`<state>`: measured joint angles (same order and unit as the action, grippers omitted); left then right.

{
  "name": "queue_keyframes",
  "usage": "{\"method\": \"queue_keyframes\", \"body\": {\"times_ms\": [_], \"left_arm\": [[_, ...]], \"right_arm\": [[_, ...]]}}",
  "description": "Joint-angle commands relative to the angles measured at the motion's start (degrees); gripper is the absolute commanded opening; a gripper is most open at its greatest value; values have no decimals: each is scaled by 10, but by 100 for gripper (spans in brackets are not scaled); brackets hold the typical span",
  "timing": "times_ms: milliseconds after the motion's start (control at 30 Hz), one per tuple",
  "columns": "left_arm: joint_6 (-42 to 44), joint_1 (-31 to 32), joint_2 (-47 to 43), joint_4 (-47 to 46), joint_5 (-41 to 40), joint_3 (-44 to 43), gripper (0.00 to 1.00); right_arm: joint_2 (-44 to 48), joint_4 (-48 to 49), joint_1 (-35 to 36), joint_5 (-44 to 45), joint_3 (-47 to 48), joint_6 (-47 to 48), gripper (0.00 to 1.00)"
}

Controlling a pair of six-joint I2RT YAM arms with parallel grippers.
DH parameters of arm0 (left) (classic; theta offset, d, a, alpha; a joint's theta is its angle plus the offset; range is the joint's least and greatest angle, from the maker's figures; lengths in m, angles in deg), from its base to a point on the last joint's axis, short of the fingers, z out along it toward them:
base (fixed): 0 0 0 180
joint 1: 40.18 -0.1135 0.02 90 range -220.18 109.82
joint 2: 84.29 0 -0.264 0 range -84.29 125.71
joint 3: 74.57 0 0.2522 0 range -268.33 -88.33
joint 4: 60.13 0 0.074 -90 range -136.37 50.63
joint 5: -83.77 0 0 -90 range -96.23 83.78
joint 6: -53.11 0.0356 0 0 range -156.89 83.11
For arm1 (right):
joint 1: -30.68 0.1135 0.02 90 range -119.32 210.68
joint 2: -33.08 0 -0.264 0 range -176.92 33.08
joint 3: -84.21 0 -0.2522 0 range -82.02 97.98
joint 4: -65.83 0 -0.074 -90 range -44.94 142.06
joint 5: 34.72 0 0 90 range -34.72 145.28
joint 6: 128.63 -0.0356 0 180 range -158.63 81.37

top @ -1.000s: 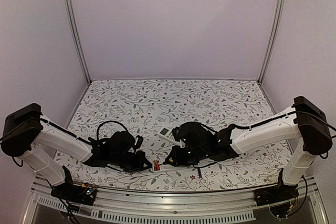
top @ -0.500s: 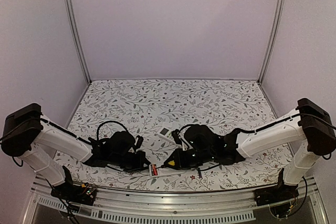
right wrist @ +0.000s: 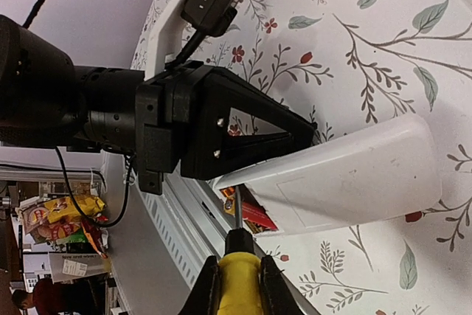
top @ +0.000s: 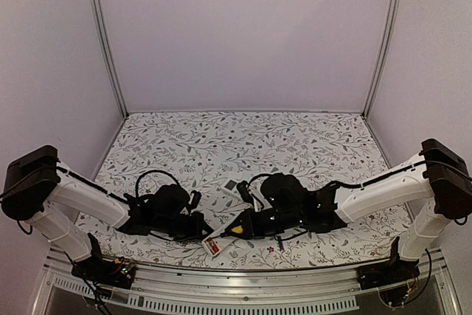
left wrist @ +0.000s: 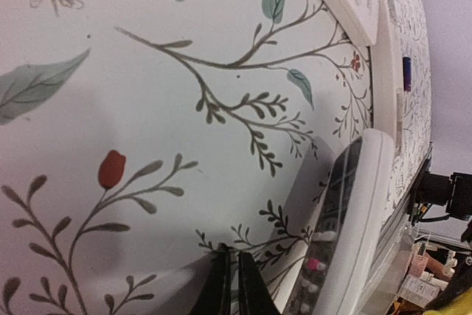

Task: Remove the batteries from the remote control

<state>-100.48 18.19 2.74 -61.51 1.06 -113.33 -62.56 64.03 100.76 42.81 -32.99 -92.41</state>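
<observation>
- Batteries: two thin cylinder batteries sit side by side in the open bay of the white plastic remote control (right wrist: 346, 175). One dark blue cylinder battery (top: 280, 243) lies loose on the floral-patterned desk (top: 295, 138), near the right arm.
- Right gripper (right wrist: 237, 285) clamps the yellow-handled pen-like tool (right wrist: 237, 256), with the metal tip at the batteries in the bay.
- Left gripper (right wrist: 311, 132) has its jaws closed, tips against the remote's end. Can't tell whether it pinches it.
- Second white remote (top: 234, 187) lies further back.
</observation>
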Motion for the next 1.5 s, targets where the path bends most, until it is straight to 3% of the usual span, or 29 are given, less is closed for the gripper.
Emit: {"method": "queue_keyframes", "body": {"times_ms": [0, 200, 367, 767, 1033, 1300, 1467], "left_arm": [[-4, -3, -15, 9, -9, 18, 10], [-9, -4, -44, -1, -8, 29, 40], [-14, -6, -54, -33, 4, 40, 49], [74, 5, 9, 41, 13, -49, 53], [69, 19, 19, 82, 18, -75, 52], [47, 50, 18, 101, 17, -82, 52], [28, 69, 20, 90, 36, -85, 50]], "right_arm": [[-1, 11, 0, 16, -13, -2, 0], [-2, 12, -1, 1, -14, 10, 0], [-12, 1, -1, -22, -18, 24, 0], [115, -115, -1, 106, -75, -20, 0], [142, -224, -2, 179, -90, -77, 0], [82, -210, -5, 169, -49, -60, 0], [36, -127, -21, 134, -17, -24, 0]]}}
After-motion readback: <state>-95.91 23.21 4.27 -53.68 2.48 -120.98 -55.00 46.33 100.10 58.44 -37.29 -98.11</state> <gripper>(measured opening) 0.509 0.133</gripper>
